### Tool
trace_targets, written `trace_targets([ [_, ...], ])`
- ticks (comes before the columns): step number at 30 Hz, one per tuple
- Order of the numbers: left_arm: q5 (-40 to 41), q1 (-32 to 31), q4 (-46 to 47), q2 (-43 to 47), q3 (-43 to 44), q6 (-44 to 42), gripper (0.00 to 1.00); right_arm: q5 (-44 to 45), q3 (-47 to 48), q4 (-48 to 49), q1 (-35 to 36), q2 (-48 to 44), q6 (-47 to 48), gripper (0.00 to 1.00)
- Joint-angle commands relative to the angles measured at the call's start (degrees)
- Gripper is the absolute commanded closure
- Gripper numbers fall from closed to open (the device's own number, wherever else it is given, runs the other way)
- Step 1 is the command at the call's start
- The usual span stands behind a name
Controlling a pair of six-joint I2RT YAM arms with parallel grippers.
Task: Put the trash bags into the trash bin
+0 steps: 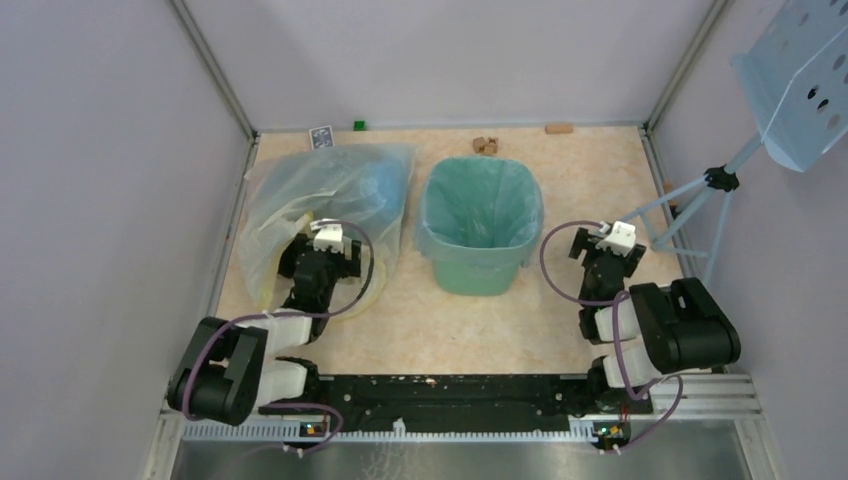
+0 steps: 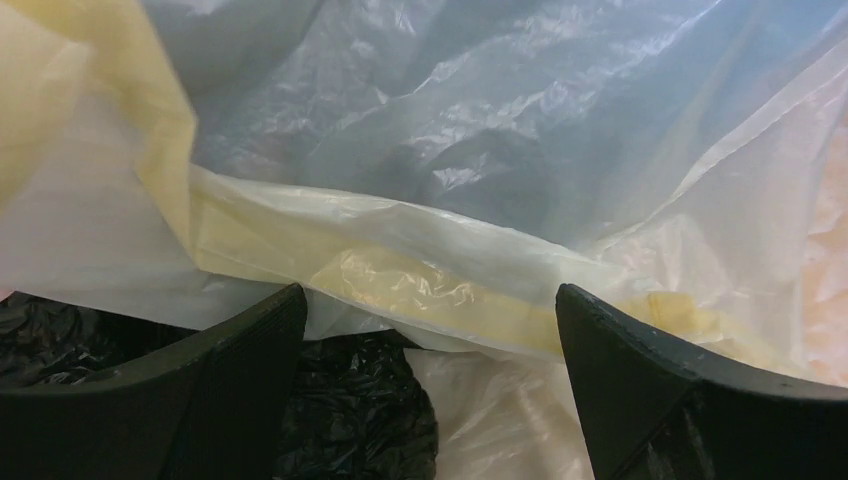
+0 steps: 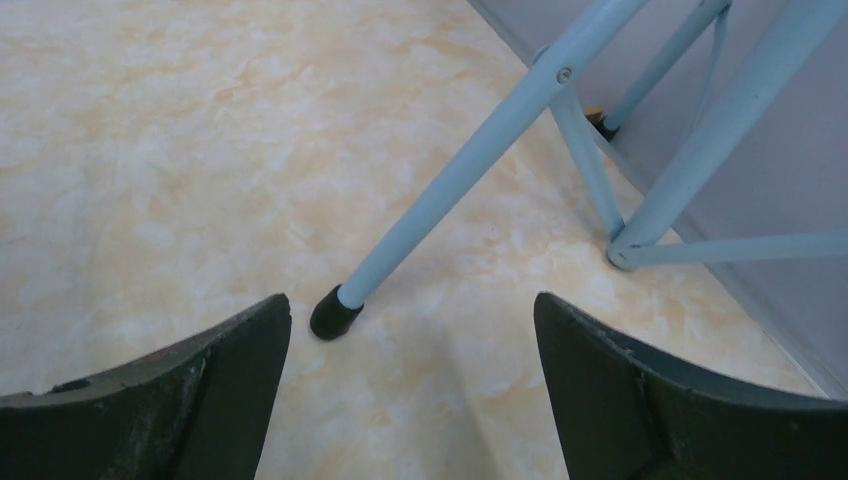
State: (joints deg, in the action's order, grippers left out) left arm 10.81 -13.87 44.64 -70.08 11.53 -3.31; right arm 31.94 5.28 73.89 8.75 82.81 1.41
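The left gripper point(image 2: 430, 300) hangs spread wide over the clear yellow-tinted bag point(image 1: 300, 200) at left of frame, apparently to reach the light-blue trash bags point(image 1: 375, 185) inside. The right gripper point(image 3: 410, 305), also open, idles right of the central trash bin point(image 1: 475, 272).

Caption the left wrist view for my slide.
Open left gripper hovers at the yellow-tinted clear bag, light-blue trash bags showing through.

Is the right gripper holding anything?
No, the right gripper is open, only table and a blue stand leg showing between its fingers.
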Motion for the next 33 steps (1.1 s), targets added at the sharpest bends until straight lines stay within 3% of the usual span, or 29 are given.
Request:
trace_targets([
  [1,-5.38,2.34,9.58,-1.6,-1.03,-2.76,0.01,-7.75,3.86,-2.64,-2.51,0.12,-3.87,0.09],
  [14,-19.77,12.36,14.01,-11.3,4.23,-1.47,0.01,-8.39,4.13,-0.54,-2.69,1.19,-2.93,0.07],
  [18,-27.12,13.33,32.86,-21.61,0.7,-3.52,0.01,-8.38,4.13,-0.54,-2.65,1.15,-2.96,0.06],
  [21,-27.37,13.32,20.17,-18.46,4.09,-3.65,0.01,-8.36,4.13,-0.55,-2.69,1.17,-2.9,0.06],
  [23,-26.81,13.27,23.81,-19.43,3.35,-3.77,0.01,-8.34,4.07,-0.51,-2.67,1.15,-2.93,0.06],
  [33,-26.69,13.33,21.87,-18.93,3.76,-3.54,0.01,-8.35,4.13,-0.51,-2.69,1.21,-2.91,0.06],
])
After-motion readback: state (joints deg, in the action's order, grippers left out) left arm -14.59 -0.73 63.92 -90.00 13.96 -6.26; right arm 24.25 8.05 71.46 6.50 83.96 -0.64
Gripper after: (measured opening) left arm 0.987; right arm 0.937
